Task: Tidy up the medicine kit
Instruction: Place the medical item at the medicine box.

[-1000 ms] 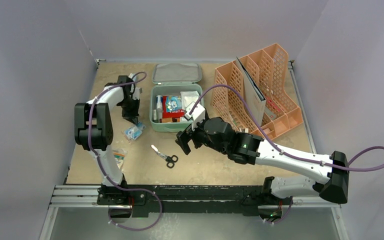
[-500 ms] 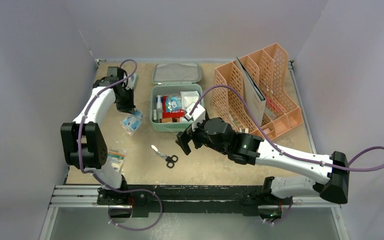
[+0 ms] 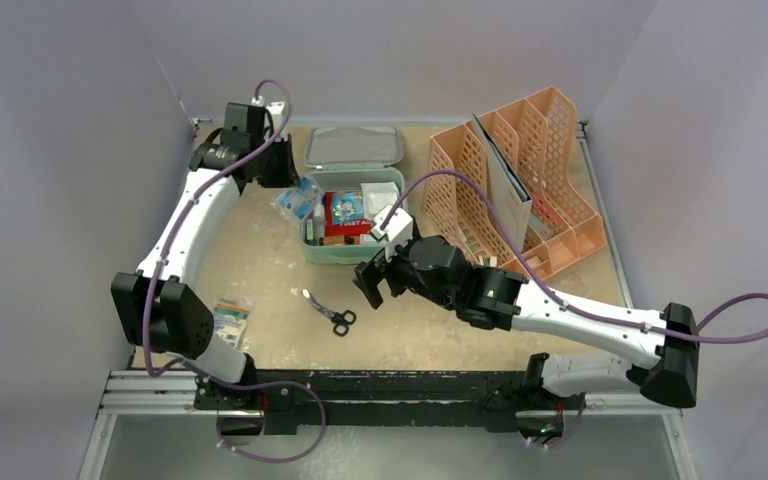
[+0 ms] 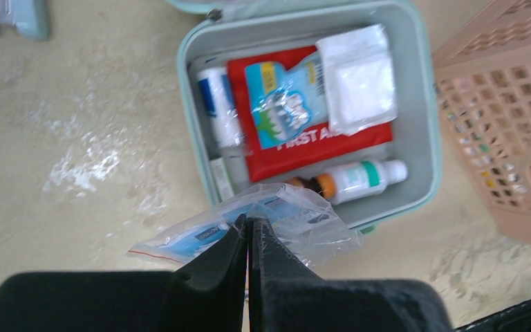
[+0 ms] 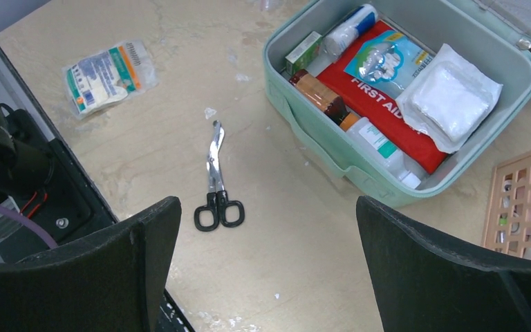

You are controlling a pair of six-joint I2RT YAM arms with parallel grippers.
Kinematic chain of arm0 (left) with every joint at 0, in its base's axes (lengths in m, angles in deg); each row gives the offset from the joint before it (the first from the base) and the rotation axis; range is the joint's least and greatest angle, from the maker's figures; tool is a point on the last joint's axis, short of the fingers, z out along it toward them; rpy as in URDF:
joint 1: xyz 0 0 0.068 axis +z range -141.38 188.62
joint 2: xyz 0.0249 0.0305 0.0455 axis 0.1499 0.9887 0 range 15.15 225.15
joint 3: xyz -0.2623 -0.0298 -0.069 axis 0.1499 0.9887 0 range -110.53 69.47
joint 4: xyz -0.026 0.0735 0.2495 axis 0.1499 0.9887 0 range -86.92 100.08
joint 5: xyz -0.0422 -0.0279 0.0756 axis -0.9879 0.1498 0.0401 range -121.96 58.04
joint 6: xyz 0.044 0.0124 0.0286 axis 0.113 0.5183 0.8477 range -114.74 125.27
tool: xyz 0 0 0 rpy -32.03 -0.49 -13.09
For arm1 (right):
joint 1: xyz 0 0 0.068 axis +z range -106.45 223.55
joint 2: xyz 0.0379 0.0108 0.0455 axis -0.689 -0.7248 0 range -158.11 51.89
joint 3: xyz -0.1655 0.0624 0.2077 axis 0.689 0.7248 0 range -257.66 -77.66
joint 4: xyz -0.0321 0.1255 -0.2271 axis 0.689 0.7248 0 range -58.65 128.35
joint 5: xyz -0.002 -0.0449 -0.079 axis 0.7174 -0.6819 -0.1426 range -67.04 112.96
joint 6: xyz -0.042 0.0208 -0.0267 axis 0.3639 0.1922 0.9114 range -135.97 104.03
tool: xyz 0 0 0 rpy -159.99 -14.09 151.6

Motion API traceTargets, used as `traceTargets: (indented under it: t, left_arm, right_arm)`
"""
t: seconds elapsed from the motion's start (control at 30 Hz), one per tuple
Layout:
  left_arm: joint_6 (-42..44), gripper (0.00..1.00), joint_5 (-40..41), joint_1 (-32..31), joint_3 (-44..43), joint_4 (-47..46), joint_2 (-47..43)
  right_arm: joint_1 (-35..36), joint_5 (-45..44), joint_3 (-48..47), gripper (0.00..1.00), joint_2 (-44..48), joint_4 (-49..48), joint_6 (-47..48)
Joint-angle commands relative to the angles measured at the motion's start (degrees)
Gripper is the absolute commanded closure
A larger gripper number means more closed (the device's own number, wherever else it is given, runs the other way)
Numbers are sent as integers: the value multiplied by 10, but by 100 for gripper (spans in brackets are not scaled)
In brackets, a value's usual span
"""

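The mint-green medicine kit [image 3: 352, 250] stands open at the table's back middle, its lid [image 3: 354, 146] lying flat behind it. Inside lie a red first-aid pouch [image 4: 297, 149], a white gauze pack [image 4: 356, 79] and small bottles [image 4: 359, 176]. My left gripper [image 3: 288, 180] is shut on a clear plastic bag with blue contents [image 4: 283, 218], held in the air by the kit's left rim [image 4: 188, 131]. My right gripper [image 3: 372, 280] stands wide open in front of the kit with nothing between its fingers [image 5: 145, 235]. Black-handled scissors [image 3: 330, 312] lie on the table near it.
A peach mesh file rack [image 3: 520, 180] holding a grey folder stands to the right of the kit. A flat packet [image 3: 230, 322] lies near the front left edge, by the left arm's base. A pale blue object [image 4: 14, 17] sits at the back left.
The left arm has lifted the plastic bag off the table and swung it back and rightward, up to the kit's left rim. The right arm has stayed put.
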Motion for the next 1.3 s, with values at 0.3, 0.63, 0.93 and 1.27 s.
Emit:
traceTargets:
  t: [0.3, 0.63, 0.93, 1.27]
  left_arm:
    - [-129, 100, 58, -96, -67, -111, 106]
    - [-353, 100, 122, -100, -16, -183, 164]
    - [-414, 100, 159, -106, 6, -222, 195]
    - [-452, 100, 182, -106, 18, -242, 210]
  right_arm:
    - [0, -39, 2, 1, 27, -2, 12]
    - [0, -41, 1, 1, 27, -4, 17]
    - [0, -42, 1, 1, 28, -1, 21]
    - [0, -41, 0, 1, 29, -2, 26]
